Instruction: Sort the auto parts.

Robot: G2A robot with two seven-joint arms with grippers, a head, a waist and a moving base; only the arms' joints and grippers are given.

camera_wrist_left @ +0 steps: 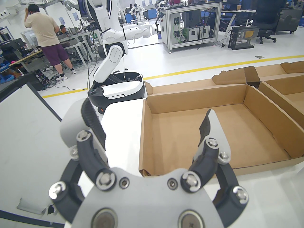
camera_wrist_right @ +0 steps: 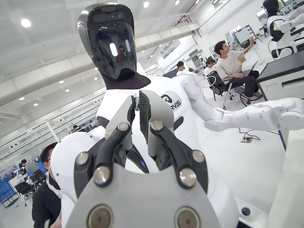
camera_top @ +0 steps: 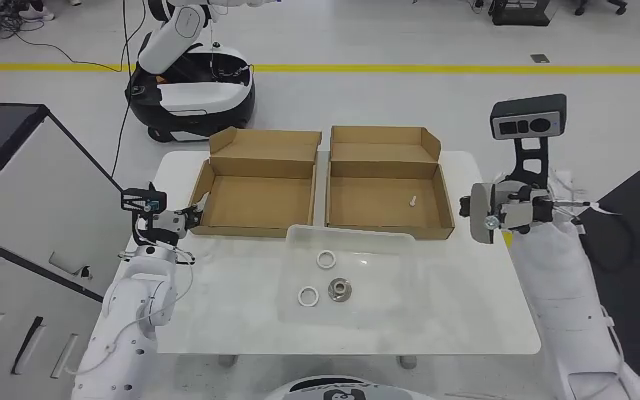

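A shallow white tray (camera_top: 300, 240) at the table's middle holds two white rings (camera_top: 326, 260) (camera_top: 308, 296) and a metal hub-like part (camera_top: 341, 291). Behind it stand two open cardboard boxes. The left box (camera_top: 255, 200) (camera_wrist_left: 213, 131) is empty. The right box (camera_top: 385, 200) (camera_wrist_left: 292, 96) holds one small white part (camera_top: 412, 200). My left gripper (camera_top: 190, 215) (camera_wrist_left: 148, 112) is open, with nothing in it, by the left box's outer wall. My right gripper (camera_top: 468, 208) (camera_wrist_right: 137, 105) hangs off the table's right edge, pointing up and back, shut on a small metal spring (camera_wrist_right: 136, 102).
Another white robot (camera_top: 190, 90) is parked just beyond the table's far left corner. A grey cabinet (camera_top: 40, 200) stands close to the left arm. The front strip of the white table (camera_top: 420, 320) is bare.
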